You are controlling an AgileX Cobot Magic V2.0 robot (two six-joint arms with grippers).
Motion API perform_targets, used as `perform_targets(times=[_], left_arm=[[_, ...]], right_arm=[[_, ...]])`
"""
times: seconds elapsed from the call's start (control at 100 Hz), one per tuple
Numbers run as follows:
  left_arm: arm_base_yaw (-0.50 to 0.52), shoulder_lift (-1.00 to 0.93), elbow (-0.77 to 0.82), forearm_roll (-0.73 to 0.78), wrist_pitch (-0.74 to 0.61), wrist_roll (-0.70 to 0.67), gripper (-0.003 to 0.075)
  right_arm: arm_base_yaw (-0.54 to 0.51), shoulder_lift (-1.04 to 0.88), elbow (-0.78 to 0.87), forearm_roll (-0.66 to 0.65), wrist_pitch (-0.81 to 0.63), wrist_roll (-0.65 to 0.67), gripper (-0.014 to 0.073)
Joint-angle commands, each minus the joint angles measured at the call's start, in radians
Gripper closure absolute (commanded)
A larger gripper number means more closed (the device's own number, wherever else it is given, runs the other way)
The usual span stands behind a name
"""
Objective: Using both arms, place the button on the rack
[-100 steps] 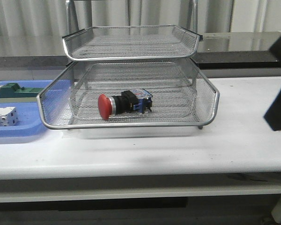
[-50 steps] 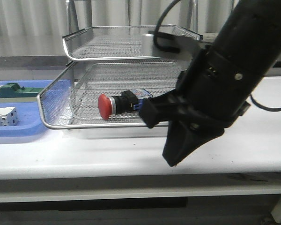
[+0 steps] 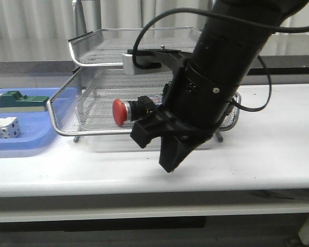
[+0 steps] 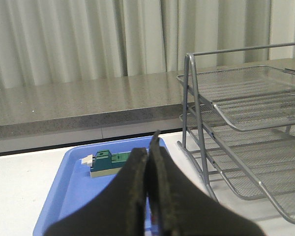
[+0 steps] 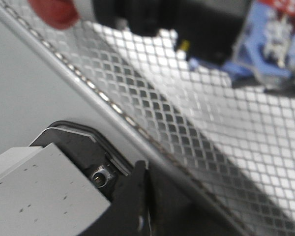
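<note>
Advancing, right arm (image 3: 216, 77) hides button's (image 3: 131, 110) rear (rack (image 3: 92, 49) shifted).

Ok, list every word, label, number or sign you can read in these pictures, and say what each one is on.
No text can be read in any view.
The button: a label on its rear block, a red and white patch in the right wrist view, is too blurred to read.
The green component and the white switch block in the blue tray: no markings can be made out.
The rack: no label visible.
</note>
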Motion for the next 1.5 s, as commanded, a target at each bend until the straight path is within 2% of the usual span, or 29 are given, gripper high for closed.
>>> perform_targets(times=[0.0, 0.41, 0.59, 0.88, 1.09, 1.22, 1.49], left_arm=[[0.002, 0.007, -0.029, -0.006, -0.071, -0.007, 0.0741], [0.002, 0.007, -0.029, -0.006, -0.071, -0.007, 0.0741], [0.002, 0.007, -0.029, -0.006, -0.071, -0.007, 0.0741], [0.002, 0.007, -0.029, -0.006, -0.071, -0.007, 0.0741], [0.002, 0.007, -0.029, -0.006, -0.071, -0.007, 0.0741], [0.002, 0.007, -0.029, -0.006, -0.071, -0.007, 0.0741], [0.002, 0.007, -0.029, -0.006, -0.071, -0.007, 0.0741]], right_arm=[[-0.023, -0.028, -0.062, -0.046, -0.085, -0.013, 0.0657], [-0.141, 0.062, -0.207, -0.134, -0.152, -0.013, 0.0657], [-0.152, 0.074, -0.231, -0.147, -0.193, -0.013, 0.0657], [-0.15, 0.061, -0.232, -0.103, -0.089, -0.012, 0.0657], [-0.151, -0.007, -0.23, -0.084, -0.023, 0.004, 0.0657], [-0.166, -0.083, -0.19, -0.116, -0.037, 0.04, 0.065], [-0.315, -0.336, 0.013, -0.119, -0.128, 0.078, 0.065]])
